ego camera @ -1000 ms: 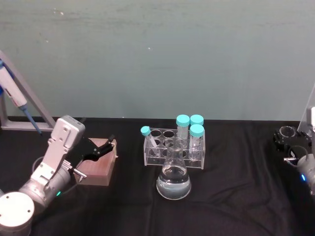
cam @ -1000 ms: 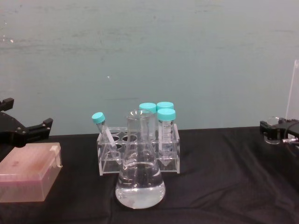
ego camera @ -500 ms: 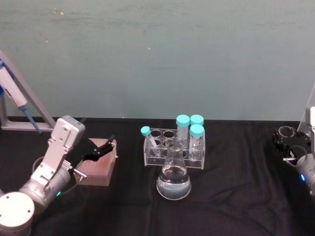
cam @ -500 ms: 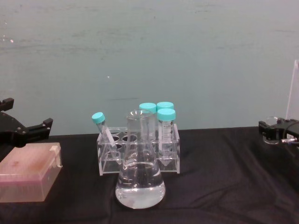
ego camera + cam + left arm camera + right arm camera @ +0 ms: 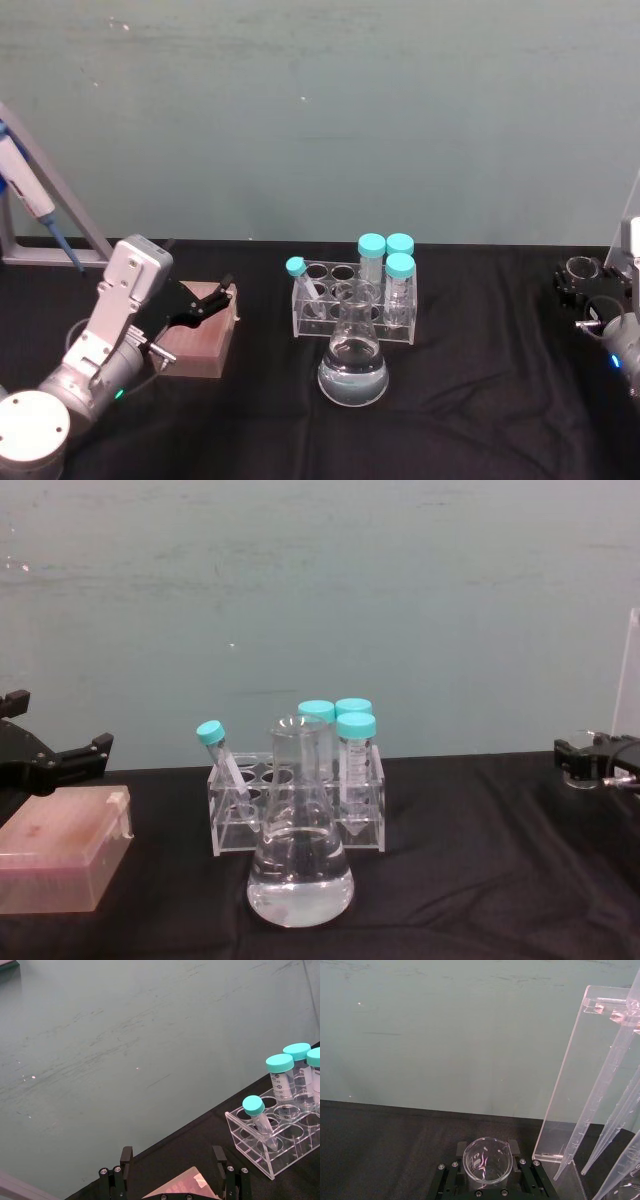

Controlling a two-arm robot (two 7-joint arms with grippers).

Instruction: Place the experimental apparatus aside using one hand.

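Right gripper (image 5: 488, 1151): way over on the right side of the table (image 5: 480, 400), claw closed in on the small beaker (image 5: 486, 1164), pinching it from both sides.
Small beaker: upright in that grip, just beside the tall acrylic stand (image 5: 570, 1075) with its long pipettes (image 5: 614, 1050). Honestly can't tell if it's touching the cloth.
Flask (image 5: 352, 368): middle of the table, upright, clear liquid in the bottom, sitting right in front of the tube rack (image 5: 320, 305).
Tube rack: four teal-capped tubes (image 5: 372, 262), three upright, one leaning.
Left gripper (image 5: 225, 290): off on the left, fingers spread wide, hanging over the pinkish box (image 5: 200, 340).
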